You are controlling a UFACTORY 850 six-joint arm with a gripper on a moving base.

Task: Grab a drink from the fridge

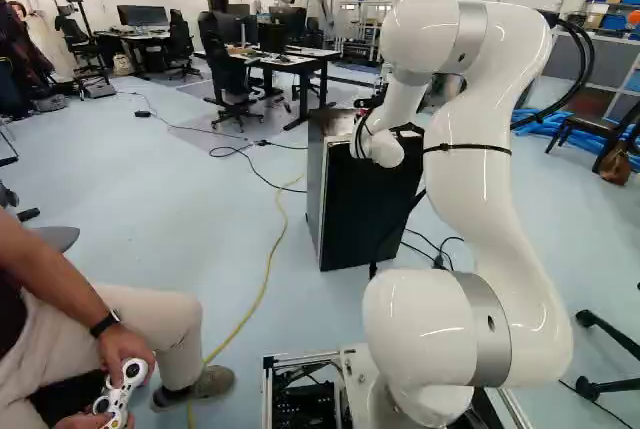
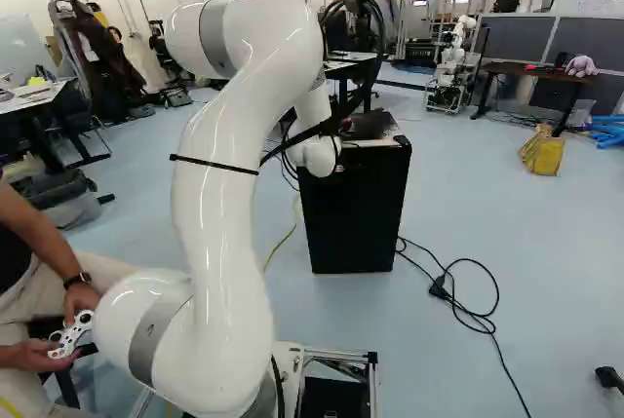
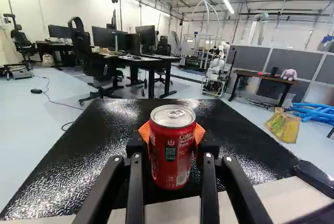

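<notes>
We see the red can (image 3: 172,153) upright between the jaws in the wrist view, over the black top of the fridge (image 2: 356,223). The jaws look clenched on it, with orange pads (image 3: 144,131) against both sides. Whether its base rests on the fridge or hangs just above, we cannot tell.

The step in hand, we judge, is securing the drink and carrying it off. If we squeeze harder, the thin wall could dent; if we grip too lightly, the smooth metal could slip down through the pads as we lift. Should the can be standing on the top, moving sideways before raising it could drag its base and tilt it. The dark fitting (image 3: 315,177) at the near corner of the fridge could catch the can or the jaws on a low, swinging exit.

The white arm (image 1: 480,189) folds high at the upper right of the left base view, so a quick turn could shake the drink. Driving the base towards the black cord (image 2: 478,321), at the lower right of the right base view, could snag it.
</notes>
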